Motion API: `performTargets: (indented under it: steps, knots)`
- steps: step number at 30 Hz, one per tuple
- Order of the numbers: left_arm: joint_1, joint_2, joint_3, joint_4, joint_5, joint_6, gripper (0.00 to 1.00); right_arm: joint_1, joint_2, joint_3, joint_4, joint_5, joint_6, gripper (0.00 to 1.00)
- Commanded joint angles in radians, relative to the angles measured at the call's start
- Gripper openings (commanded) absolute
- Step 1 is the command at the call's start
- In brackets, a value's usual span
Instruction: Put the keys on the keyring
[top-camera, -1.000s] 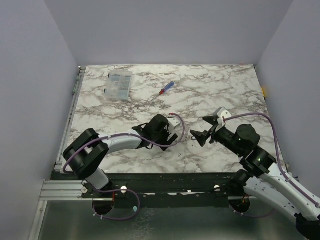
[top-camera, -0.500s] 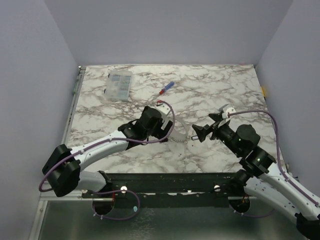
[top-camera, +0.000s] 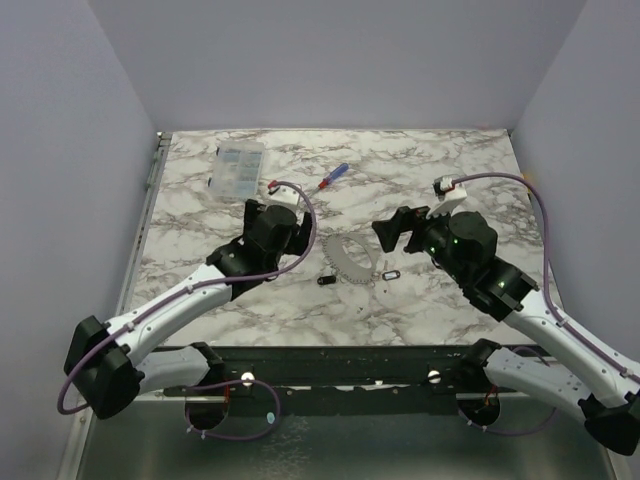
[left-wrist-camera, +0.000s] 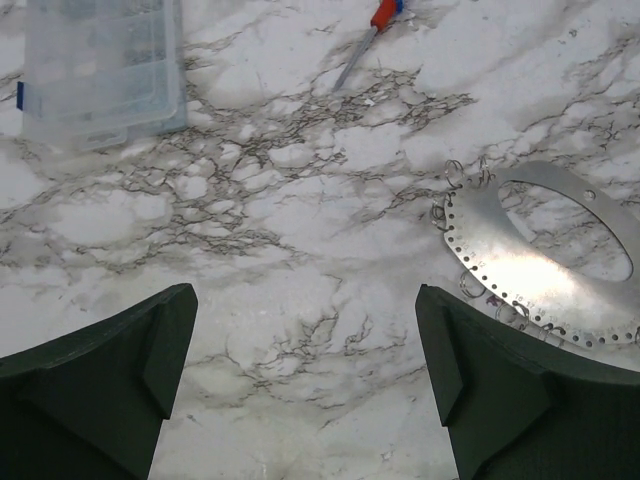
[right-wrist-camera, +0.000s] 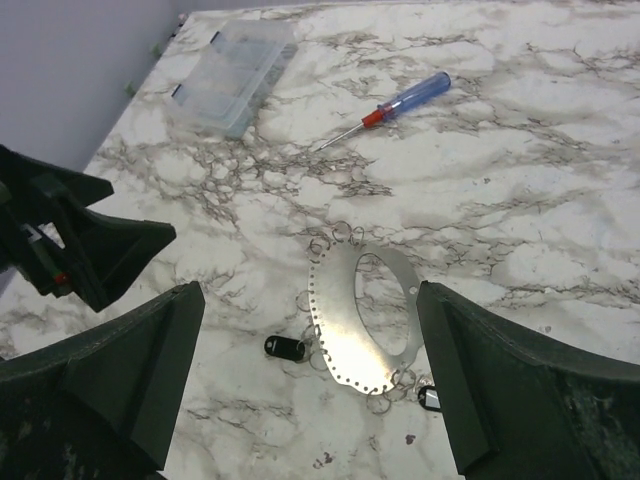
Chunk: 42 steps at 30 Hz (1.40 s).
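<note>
The keyring (top-camera: 347, 262) is a flat pale metal oval plate with a hole, small wire rings along its edge. It lies on the marble table between my grippers, and shows in the left wrist view (left-wrist-camera: 520, 270) and the right wrist view (right-wrist-camera: 345, 325). One black-headed key (top-camera: 327, 280) lies at its left edge (right-wrist-camera: 285, 348). The other key (top-camera: 391, 273) lies at its right end (right-wrist-camera: 432, 398). My left gripper (top-camera: 272, 222) (left-wrist-camera: 305, 370) is open and empty, left of the keyring. My right gripper (top-camera: 397, 228) (right-wrist-camera: 310, 380) is open and empty, above and right of it.
A clear plastic compartment box (top-camera: 238, 168) (left-wrist-camera: 100, 65) (right-wrist-camera: 235, 72) stands at the far left. A red-and-blue screwdriver (top-camera: 333, 176) (left-wrist-camera: 370, 30) (right-wrist-camera: 400, 103) lies beyond the keyring. Grey walls close the table on three sides.
My left gripper has drawn back up and to the left, uncovering the keyring and the left key. My right gripper has moved a little toward the far side.
</note>
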Motion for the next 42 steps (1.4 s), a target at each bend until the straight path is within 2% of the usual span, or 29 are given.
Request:
performTargets:
  steps: [1, 5, 9, 12, 18, 21, 24, 28, 30, 33, 39, 42]
  knots:
    - [0.014, -0.123, -0.089, 0.013, -0.084, -0.028, 0.99, -0.001, -0.016, 0.005, -0.005, 0.04, 0.065, 1.0]
    - [0.014, -0.2, -0.136, 0.005, -0.094, -0.024, 0.99, -0.002, -0.02, -0.009, 0.04, 0.014, 0.088, 1.0]
    - [0.014, -0.341, -0.175, 0.019, -0.201, -0.118, 0.99, -0.002, 0.036, 0.033, 0.041, -0.054, 0.14, 1.0]
    - [0.014, -0.444, -0.216, 0.083, -0.194, -0.16, 0.99, -0.001, 0.091, 0.062, 0.045, -0.081, 0.198, 1.0]
    - [0.015, -0.569, -0.21, 0.122, -0.083, -0.282, 0.99, -0.002, 0.188, 0.109, 0.079, -0.12, 0.255, 1.0]
    - [0.015, -0.677, -0.246, 0.123, -0.063, -0.254, 0.99, -0.002, 0.217, 0.109, 0.124, -0.11, 0.263, 1.0]
    - [0.014, -0.762, -0.285, 0.136, -0.125, -0.165, 0.99, -0.001, 0.265, 0.143, 0.111, -0.104, 0.272, 1.0]
    - [0.015, -0.805, -0.309, 0.12, -0.353, -0.084, 0.99, -0.002, 0.305, 0.164, 0.128, -0.109, 0.286, 1.0]
    - [0.014, -0.806, -0.312, 0.119, -0.425, -0.072, 0.97, -0.002, 0.308, 0.15, 0.164, -0.12, 0.292, 1.0]
    - [0.014, -0.809, -0.313, 0.116, -0.433, -0.066, 0.95, -0.001, 0.317, 0.141, 0.174, -0.138, 0.3, 1.0]
    - [0.014, -0.791, -0.32, 0.118, -0.397, -0.069, 0.95, -0.002, 0.279, 0.081, 0.333, -0.268, 0.293, 1.0]
    - [0.015, -0.77, -0.317, 0.118, -0.384, -0.069, 0.95, -0.002, 0.267, 0.088, 0.31, -0.254, 0.299, 1.0]
